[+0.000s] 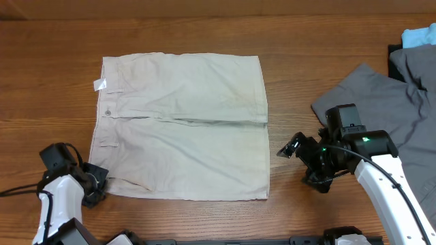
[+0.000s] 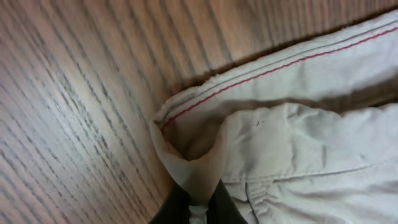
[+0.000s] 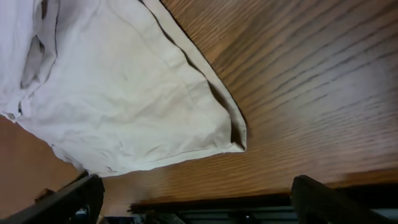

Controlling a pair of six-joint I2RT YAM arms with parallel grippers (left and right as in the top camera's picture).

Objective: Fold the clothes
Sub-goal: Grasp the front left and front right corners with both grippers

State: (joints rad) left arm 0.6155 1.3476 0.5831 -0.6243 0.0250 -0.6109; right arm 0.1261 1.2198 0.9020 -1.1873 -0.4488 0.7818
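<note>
Left gripper (image 1: 95, 185) clamped on waistband corner of pale beige cotton shorts (image 1: 184, 129): fold setup. Right gripper (image 1: 289, 147) wide open, empty; next, pinch the near hem corner.

1. A brown wooden table (image 1: 300, 41) with a clear grain carries everything.
2. Pale beige shorts (image 1: 184, 129) lie spread flat on it, just toward 9 o'clock of centre, with the waistband at 9 o'clock and the leg hems at 3 o'clock.
3. A small white tag (image 1: 100, 84) sticks out at the shorts' 10 o'clock corner.
4. A grey garment (image 1: 381, 102) lies rumpled at 3 o'clock, apart from the shorts.
5. A light blue garment (image 1: 419, 35) shows at 2 o'clock, cut off by the frame edge.
</note>
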